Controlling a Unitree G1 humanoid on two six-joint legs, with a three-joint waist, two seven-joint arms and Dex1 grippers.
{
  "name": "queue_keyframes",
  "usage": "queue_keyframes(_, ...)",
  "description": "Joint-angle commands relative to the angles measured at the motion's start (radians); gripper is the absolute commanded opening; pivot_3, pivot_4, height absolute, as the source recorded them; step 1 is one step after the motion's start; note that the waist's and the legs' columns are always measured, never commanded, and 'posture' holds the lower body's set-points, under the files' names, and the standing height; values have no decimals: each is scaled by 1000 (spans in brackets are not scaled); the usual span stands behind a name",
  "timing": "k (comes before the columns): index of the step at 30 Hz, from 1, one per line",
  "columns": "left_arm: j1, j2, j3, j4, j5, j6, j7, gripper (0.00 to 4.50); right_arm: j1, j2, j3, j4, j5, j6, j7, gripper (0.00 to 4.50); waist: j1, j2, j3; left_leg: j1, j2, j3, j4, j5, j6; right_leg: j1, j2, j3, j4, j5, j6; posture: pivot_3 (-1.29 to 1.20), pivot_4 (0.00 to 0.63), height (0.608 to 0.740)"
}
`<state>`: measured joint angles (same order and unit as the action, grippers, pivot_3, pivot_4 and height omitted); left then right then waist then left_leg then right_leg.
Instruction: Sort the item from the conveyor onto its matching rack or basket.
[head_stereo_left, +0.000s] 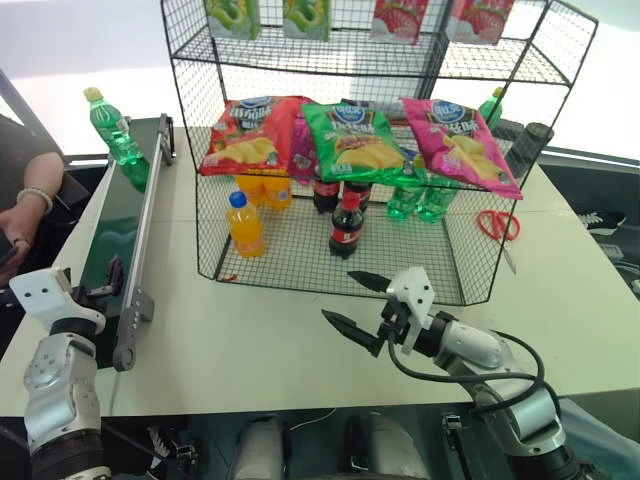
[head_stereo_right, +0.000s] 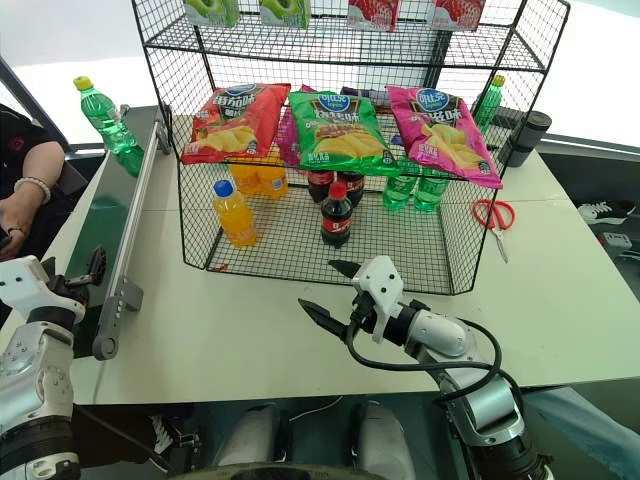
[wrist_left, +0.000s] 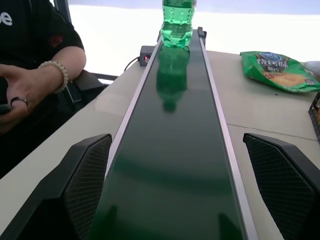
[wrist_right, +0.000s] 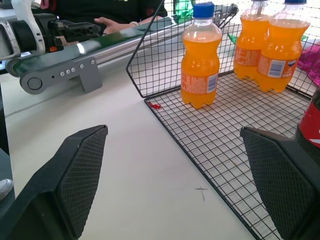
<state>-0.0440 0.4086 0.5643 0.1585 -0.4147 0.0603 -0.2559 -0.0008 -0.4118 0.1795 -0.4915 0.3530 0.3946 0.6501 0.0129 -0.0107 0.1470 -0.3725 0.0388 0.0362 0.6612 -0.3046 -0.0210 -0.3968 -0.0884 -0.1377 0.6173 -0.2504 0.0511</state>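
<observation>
The item, a clear-green soda bottle (head_stereo_left: 115, 130) with a yellow cap, stands upright at the far end of the conveyor (head_stereo_left: 118, 225), a dark green belt along the table's left side. In the left wrist view the bottle (wrist_left: 177, 24) is far down the belt. My left gripper (wrist_left: 180, 190) is open at the belt's near end, level with it, one finger on each side. My right gripper (head_stereo_left: 340, 297) is open and empty above the table, just in front of the black wire rack (head_stereo_left: 300, 262).
The rack's bottom tier holds orange bottles (head_stereo_left: 245, 225), cola bottles (head_stereo_left: 347, 225) and green bottles (head_stereo_left: 420, 195); chip bags (head_stereo_left: 355, 140) lie on the tier above. Red scissors (head_stereo_left: 497, 225) lie to the rack's right. A seated person's hand (head_stereo_left: 25, 210) rests left of the conveyor.
</observation>
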Motion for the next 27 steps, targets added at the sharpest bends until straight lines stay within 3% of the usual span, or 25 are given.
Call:
queue_keyframes(1,8,8,19,-6,0,-31,-4,4500,-10,2,-2,-39,16,-15,8,4428,0,0,0,0,0,0,0,0,0,0,0,0,0,0,0,0,150,735)
queue_keyframes(27,37,-9,17,-5,0,-56,10,4500,-16,4,9,-33,29,-16,29,4428,0,0,0,0,1,0,0,0,0,0,-1,0,-1,0,0,0,150,735)
